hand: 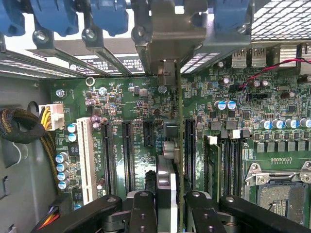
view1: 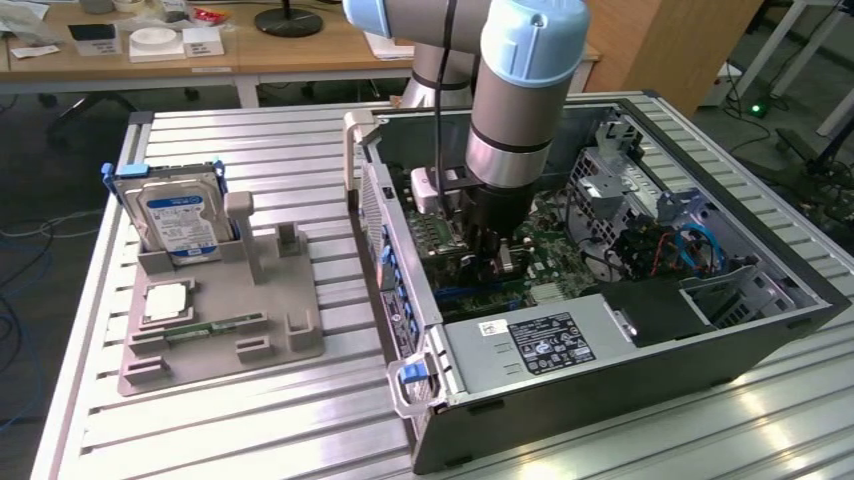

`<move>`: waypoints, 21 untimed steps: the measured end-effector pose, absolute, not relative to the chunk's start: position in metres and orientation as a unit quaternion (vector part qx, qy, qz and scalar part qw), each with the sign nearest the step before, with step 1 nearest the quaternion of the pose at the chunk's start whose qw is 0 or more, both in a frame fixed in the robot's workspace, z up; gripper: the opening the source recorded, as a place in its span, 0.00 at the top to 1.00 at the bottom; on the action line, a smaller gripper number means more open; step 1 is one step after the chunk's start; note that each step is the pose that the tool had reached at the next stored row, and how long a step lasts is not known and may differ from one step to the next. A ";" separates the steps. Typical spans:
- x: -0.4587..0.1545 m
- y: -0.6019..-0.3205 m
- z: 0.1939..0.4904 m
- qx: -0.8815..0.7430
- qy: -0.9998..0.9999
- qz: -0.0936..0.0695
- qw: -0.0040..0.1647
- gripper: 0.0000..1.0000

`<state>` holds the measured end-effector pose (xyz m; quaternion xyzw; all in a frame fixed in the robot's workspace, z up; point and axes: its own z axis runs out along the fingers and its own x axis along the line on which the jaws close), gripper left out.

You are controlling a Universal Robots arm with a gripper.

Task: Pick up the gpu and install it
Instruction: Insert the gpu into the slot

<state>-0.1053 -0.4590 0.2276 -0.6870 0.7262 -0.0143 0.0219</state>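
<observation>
jaws (hand: 166,208) grip gpu (hand: 167,165) edge-on above motherboard (hand: 126,102)

Grey tubular arm (view1: 514,110) with pale-blue joint caps, black cable, black screw-studded end effector (hand: 166,206).

Ribbed matt metal table (view1: 267,150); glossy green motherboard (hand: 131,102); grey plastic holder (view1: 220,335).

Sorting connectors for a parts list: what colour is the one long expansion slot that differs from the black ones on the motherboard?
White long expansion slot, clearest in the wrist view.
</observation>
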 end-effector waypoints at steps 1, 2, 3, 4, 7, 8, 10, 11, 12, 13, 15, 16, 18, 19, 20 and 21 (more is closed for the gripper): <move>-0.105 -0.459 0.227 -0.687 0.726 -0.014 0.022 0.72; -0.105 -0.459 0.227 -0.687 0.726 -0.014 0.022 0.72; -0.105 -0.459 0.227 -0.687 0.726 -0.014 0.022 0.72; -0.104 -0.459 0.227 -0.687 0.726 -0.014 0.022 0.72; -0.104 -0.459 0.227 -0.687 0.726 -0.014 0.022 0.72; -0.104 -0.459 0.227 -0.687 0.726 -0.014 0.022 0.72; -0.103 -0.459 0.227 -0.687 0.726 -0.014 0.022 0.72; -0.103 -0.459 0.227 -0.687 0.726 -0.014 0.022 0.72; -0.103 -0.458 0.227 -0.687 0.726 -0.014 0.022 0.72; -0.103 -0.458 0.227 -0.687 0.726 -0.014 0.022 0.72; -0.103 -0.458 0.227 -0.687 0.726 -0.014 0.022 0.72; -0.103 -0.458 0.227 -0.687 0.726 -0.014 0.022 0.72; -0.104 -0.458 0.227 -0.687 0.726 -0.014 0.022 0.72; -0.104 -0.458 0.227 -0.687 0.726 -0.014 0.022 0.72; -0.104 -0.458 0.227 -0.687 0.726 -0.014 0.022 0.72; -0.104 -0.458 0.227 -0.687 0.726 -0.014 0.022 0.72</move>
